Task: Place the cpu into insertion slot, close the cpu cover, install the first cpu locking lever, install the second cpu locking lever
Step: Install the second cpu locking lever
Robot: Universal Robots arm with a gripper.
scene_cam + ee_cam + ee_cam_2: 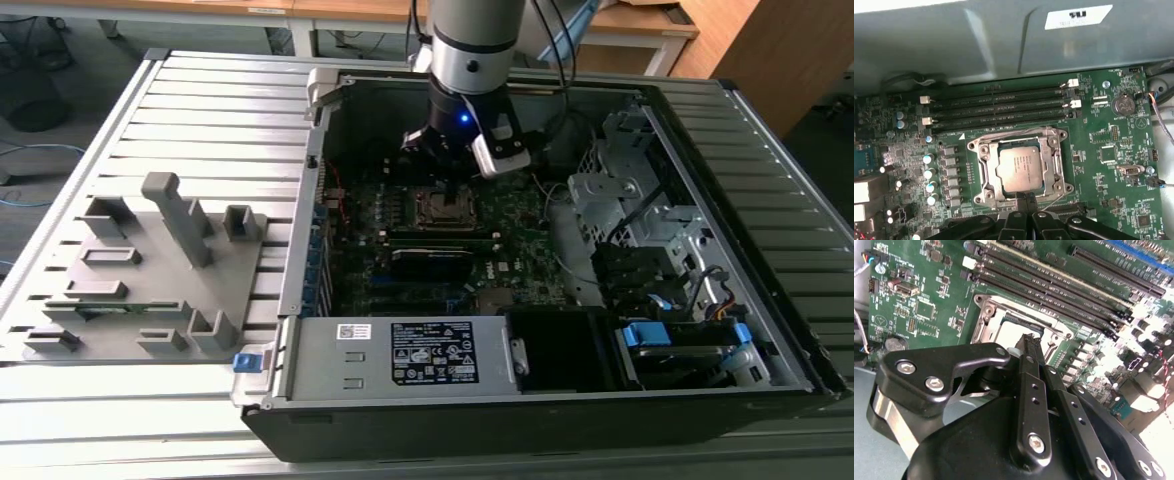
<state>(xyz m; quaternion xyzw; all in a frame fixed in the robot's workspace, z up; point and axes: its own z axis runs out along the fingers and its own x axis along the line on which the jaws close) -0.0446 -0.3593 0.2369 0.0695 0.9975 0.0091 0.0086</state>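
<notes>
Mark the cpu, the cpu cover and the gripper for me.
cpu [1020,170]: first wrist view, middle of its grey metal top.
cpu cover [985,170]: first wrist view, one side rail of its frame.
gripper [1030,340]: second wrist view, at its fingertips.

The cpu [1019,171] sits in the insertion slot [985,172], framed by the closed cpu cover [1050,165]. The end effector [1026,202], fingers together, hovers at its six o'clock edge. Memory slots [999,107] lie at twelve o'clock.

A grey fixture [140,270] with upright pegs lies on the slatted table [214,100] at nine o'clock of the open case [561,400]. Inside it, a labelled power supply [400,355] sits at six o'clock and drive bays [667,260] at three. Black memory slots [999,107] run across the green board [1104,150], beside a coin battery [1123,104].
</notes>
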